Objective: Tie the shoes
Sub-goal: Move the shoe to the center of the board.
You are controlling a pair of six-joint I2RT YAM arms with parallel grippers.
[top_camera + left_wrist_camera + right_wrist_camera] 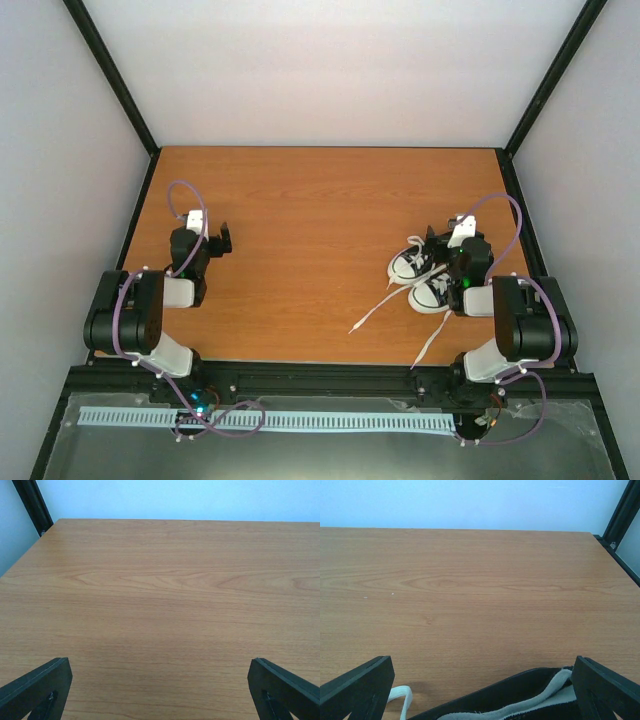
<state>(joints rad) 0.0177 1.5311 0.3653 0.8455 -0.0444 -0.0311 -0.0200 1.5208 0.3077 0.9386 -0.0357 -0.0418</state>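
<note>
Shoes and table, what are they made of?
Shoes: matte black cloth, probably canvas; white toes look like smooth rubber. Laces: flat white fabric, lying limp. Table: orange-brown wood grain with a slight sheen, maybe laminate rather than solid wood.

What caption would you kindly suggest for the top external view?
Left tool open over the table; right tool open at the untied shoes, laces trailing.
</note>
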